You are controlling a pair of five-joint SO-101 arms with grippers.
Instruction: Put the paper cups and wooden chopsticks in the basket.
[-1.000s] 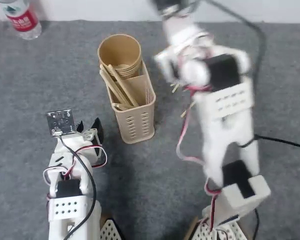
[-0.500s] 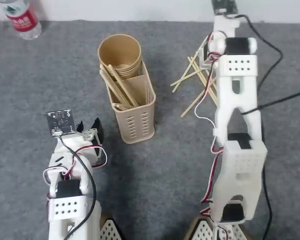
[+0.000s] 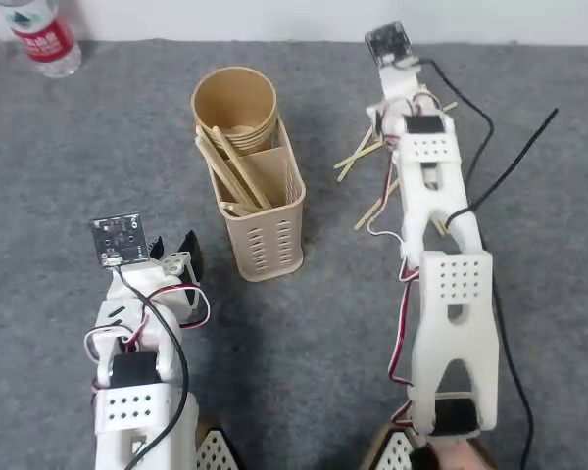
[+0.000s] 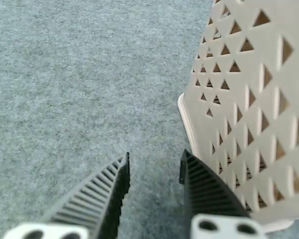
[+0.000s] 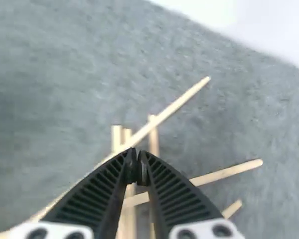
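Note:
A beige perforated basket (image 3: pixel 263 220) stands mid-table and holds stacked brown paper cups (image 3: pixel 234 102) and several wooden chopsticks (image 3: pixel 233 176). More loose chopsticks (image 3: pixel 358 155) lie crossed on the grey carpet to the basket's right. My right arm (image 3: pixel 426 166) stretches out over them. Its gripper (image 5: pixel 136 166) is shut, tips together just above the crossed chopsticks (image 5: pixel 162 117); I cannot tell whether a stick is pinched. My left gripper (image 4: pixel 154 169) is open and empty, low beside the basket wall (image 4: pixel 249 99); from above it shows at the basket's near left (image 3: pixel 179 253).
A plastic bottle with a red label (image 3: pixel 41 34) stands at the far left corner. Black cables (image 3: pixel 490 137) trail right of the right arm. Open grey carpet lies left of the basket and between the two arms.
The right arm swung away from the basket side, stretched out toward the far edge, and came down over the loose chopsticks. The left arm stayed still.

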